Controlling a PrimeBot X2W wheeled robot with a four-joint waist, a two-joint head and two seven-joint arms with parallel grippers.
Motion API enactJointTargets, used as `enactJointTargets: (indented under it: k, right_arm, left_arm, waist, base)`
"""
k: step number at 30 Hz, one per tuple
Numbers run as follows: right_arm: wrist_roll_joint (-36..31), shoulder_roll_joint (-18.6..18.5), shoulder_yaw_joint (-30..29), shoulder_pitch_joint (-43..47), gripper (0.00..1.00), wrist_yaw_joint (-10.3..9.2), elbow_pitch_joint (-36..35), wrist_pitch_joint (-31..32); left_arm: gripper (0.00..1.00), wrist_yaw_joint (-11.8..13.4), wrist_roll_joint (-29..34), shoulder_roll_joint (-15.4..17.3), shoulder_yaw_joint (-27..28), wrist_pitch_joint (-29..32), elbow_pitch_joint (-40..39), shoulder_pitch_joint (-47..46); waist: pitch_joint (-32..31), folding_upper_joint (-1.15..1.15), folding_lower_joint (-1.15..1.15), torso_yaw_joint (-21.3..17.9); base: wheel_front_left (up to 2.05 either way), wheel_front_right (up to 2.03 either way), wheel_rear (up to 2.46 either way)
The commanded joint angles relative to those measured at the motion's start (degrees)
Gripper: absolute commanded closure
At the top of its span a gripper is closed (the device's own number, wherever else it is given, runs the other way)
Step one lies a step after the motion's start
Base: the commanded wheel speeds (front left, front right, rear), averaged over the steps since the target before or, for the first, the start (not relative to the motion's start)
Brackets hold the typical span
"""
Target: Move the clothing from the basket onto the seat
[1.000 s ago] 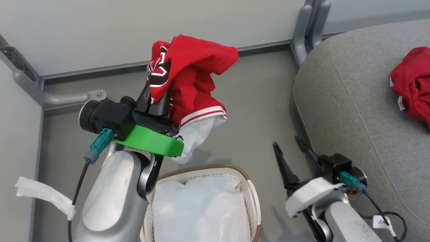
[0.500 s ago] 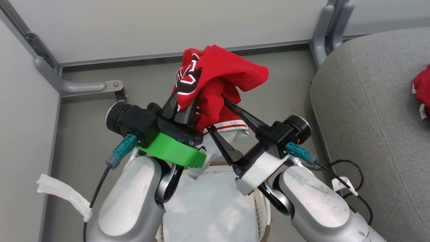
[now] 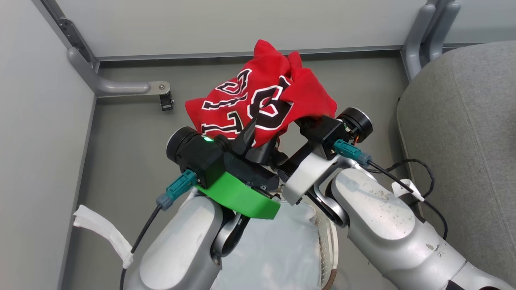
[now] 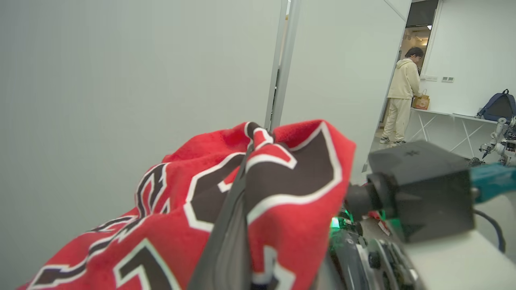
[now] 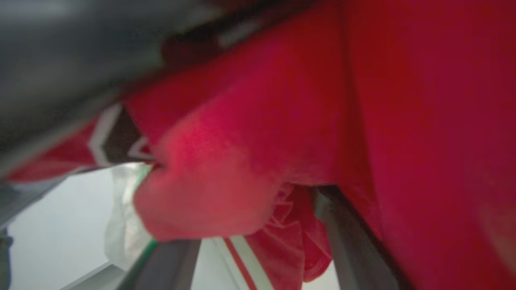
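A red jersey (image 3: pixel 262 102) with black-and-white lettering hangs in the air over the grey floor, above the far end of the basket (image 3: pixel 325 241). My left gripper (image 3: pixel 250 131) is shut on its lower fold; one dark finger (image 4: pixel 229 225) runs up the cloth (image 4: pixel 290 189). My right gripper (image 5: pixel 250 225) is open, its fingers (image 5: pixel 354 241) spread with red cloth bunched between and over them. Its black wrist housing (image 3: pixel 322 131) touches the jersey's right side. A pale fold (image 5: pixel 121 209) hangs below. The grey seat (image 3: pixel 463 121) is at the right.
A flat white liner (image 3: pixel 274 249) lies in the basket. Grey partition walls and their feet (image 3: pixel 121 86) close off the left and back. A white strip (image 3: pixel 105 233) is stuck to my left arm's cable. A person (image 4: pixel 403 100) stands far off by a table.
The head camera has shifted, taking the jersey on the seat out of view. My right gripper swung in from the lower right and pushed under the held jersey, which now shows its lettering.
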Motion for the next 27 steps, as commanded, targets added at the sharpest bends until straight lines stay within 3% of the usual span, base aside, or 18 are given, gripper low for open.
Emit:
enactJointTargets:
  k: [1,4,5,6,7,17,18,19,20,27]
  right_arm:
    - [0.45,-0.23,0.05,-0.7,0.0,-0.08,0.35,-0.13]
    - [1.05,-0.2,0.29,-1.31,0.0,-0.08,0.95,-0.12]
    - [1.23,-0.2,0.37,-1.61,0.11,-0.08,1.05,-0.13]
    - [1.61,-0.21,0.65,-1.81,0.63,-0.08,1.14,-0.13]
    - [2.25,-0.2,0.83,-1.86,1.0,-0.08,1.04,-0.13]
    - [2.39,-0.24,-2.56,-0.19,1.0,-0.08,0.61,-0.13]
    - [2.14,-0.25,-3.12,0.0,1.0,-0.08,0.54,-0.13]
    - [2.03,-0.23,-3.46,0.26,1.0,-0.08,0.47,-0.13]
    - [1.85,-0.23,-3.8,0.64,1.0,-0.08,0.39,-0.13]
    - [0.72,-0.24,-6.51,2.31,1.0,-0.08,-0.99,-0.12]
  left_arm:
    - [1.0,0.19,-1.26,0.02,-0.46,-0.22,-0.46,-0.76]
    - [1.0,0.31,-2.49,0.01,-1.5,-0.22,-0.64,-0.89]
    - [1.0,0.4,-2.63,0.01,-1.7,-0.22,-0.66,-0.96]
    - [1.0,0.49,-2.9,0.01,-1.92,-0.22,-0.62,-1.01]
    - [1.0,0.57,-3.59,0.01,-2.07,-0.22,-0.52,-0.83]
    - [1.0,1.32,-2.47,0.03,-0.63,-0.21,0.19,-0.65]
    - [0.82,1.39,-2.03,0.02,-0.32,-0.2,0.02,-0.52]
    - [0.52,1.43,-1.98,0.02,-0.07,-0.21,-0.19,-0.26]
    - [0.0,1.5,-1.93,0.02,0.23,-0.2,-0.25,0.12]
    - [0.0,1.76,-0.3,0.03,2.31,-0.13,-0.93,1.13]
  waist:
    - [0.5,0.0,0.0,0.68]
    - [0.91,0.0,0.0,1.41]
    - [1.03,0.0,0.0,1.57]
    - [1.15,0.0,0.0,1.76]
    - [1.24,0.0,0.0,1.92]
    - [1.95,0.0,0.0,1.67]
    - [1.96,0.0,0.0,1.45]
    - [1.98,0.0,0.0,1.21]
    - [2.02,0.0,0.0,0.88]
    - [2.06,0.0,0.0,-1.56]
  base:
    - [0.0,0.0,0.0]
    - [0.0,0.0,0.0]
    - [0.0,0.0,0.0]
    - [0.0,0.0,0.0]
    - [0.0,0.0,0.0]
    - [0.0,0.0,0.0]
    - [0.0,0.0,0.0]
    - [0.0,0.0,0.0]
    - [0.0,0.0,0.0]
    - [0.0,0.0,0.0]
